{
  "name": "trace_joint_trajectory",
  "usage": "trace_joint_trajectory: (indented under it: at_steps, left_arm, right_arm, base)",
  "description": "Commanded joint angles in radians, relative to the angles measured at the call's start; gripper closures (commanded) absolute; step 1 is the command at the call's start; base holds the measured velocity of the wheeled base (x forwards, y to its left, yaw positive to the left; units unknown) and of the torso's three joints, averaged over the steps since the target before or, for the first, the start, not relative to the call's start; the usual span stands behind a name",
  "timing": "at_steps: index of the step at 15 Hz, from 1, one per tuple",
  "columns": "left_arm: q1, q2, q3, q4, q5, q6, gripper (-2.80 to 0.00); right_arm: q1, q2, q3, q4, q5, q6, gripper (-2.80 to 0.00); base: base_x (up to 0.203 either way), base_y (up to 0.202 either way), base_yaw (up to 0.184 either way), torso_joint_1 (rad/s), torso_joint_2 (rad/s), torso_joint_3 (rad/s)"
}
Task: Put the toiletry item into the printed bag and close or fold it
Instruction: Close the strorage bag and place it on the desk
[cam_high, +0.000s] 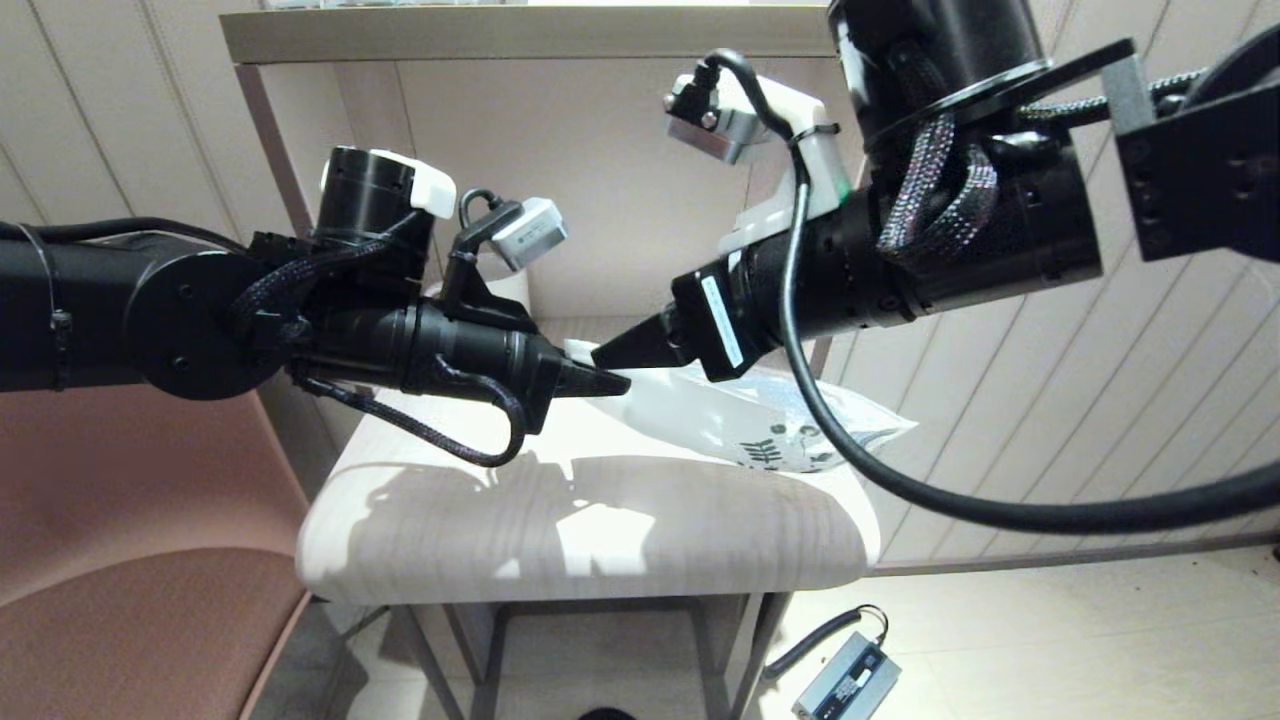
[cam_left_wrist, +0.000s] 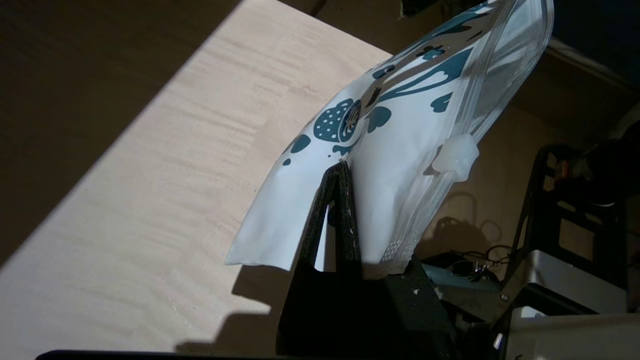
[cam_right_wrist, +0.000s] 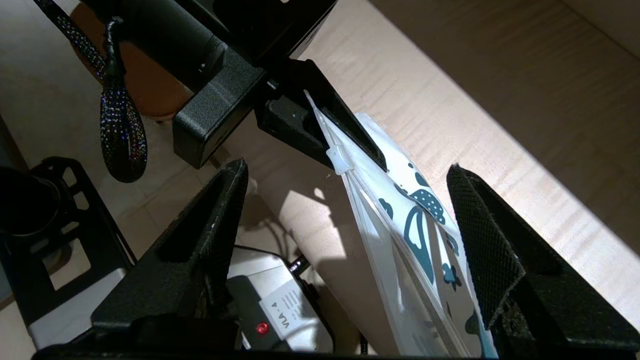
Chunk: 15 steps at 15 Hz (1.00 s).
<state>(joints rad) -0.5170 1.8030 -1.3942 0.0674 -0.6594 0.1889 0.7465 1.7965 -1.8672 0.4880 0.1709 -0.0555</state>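
The printed bag (cam_high: 745, 425) is a white pouch with blue-grey leaf print, held up off the pale wooden table (cam_high: 560, 530) at its left end. My left gripper (cam_high: 605, 382) is shut on the pouch's plain white end (cam_left_wrist: 300, 210), the fingers (cam_left_wrist: 345, 210) pinching the film. The zip strip with its white slider (cam_left_wrist: 456, 156) runs along the edge near that grip. My right gripper (cam_right_wrist: 346, 169) stands open around the zip edge, the slider (cam_right_wrist: 340, 159) between its fingers (cam_right_wrist: 482, 235) without touching them. The white comb is not in view.
A shelf board (cam_high: 520, 30) spans above the table's back. A brown-pink seat (cam_high: 120, 600) stands at the left. A small grey device with a cable (cam_high: 845, 680) lies on the floor at the front right. The table's front half is bare.
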Motion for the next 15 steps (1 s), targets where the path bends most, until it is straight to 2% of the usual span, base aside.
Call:
trace_joint_trajectory:
  at_steps: [1,3,7,11,15]
  left_arm:
    - [0.000,0.001,-0.010,0.017,0.002,0.001,0.00]
    - [0.000,0.003,-0.050,0.107,0.000,0.004,0.00]
    - [0.003,0.023,-0.234,0.422,-0.046,0.019,0.00]
    - [0.011,0.037,-0.255,0.457,-0.055,0.032,0.00]
    - [0.014,0.053,-0.267,0.457,-0.055,0.030,0.00]
  right_arm:
    - [0.009,0.033,-0.036,0.023,0.001,-0.015,-2.80]
    - [0.008,0.044,-0.083,0.046,0.001,-0.019,-2.80]
    - [0.001,0.040,-0.084,0.051,0.001,-0.072,-2.80]
    - [-0.001,0.044,-0.084,0.050,0.002,-0.125,-2.80]
    - [0.008,0.052,-0.084,0.049,0.009,-0.138,-2.80]
  base:
    - [0.000,0.000,0.000,0.000,0.00,0.000]
    - [0.000,0.000,0.000,0.000,0.00,0.000]
    - [0.000,0.000,0.000,0.000,0.00,0.000]
    - [0.000,0.000,0.000,0.000,0.00,0.000]
    - [0.000,0.000,0.000,0.000,0.00,0.000]
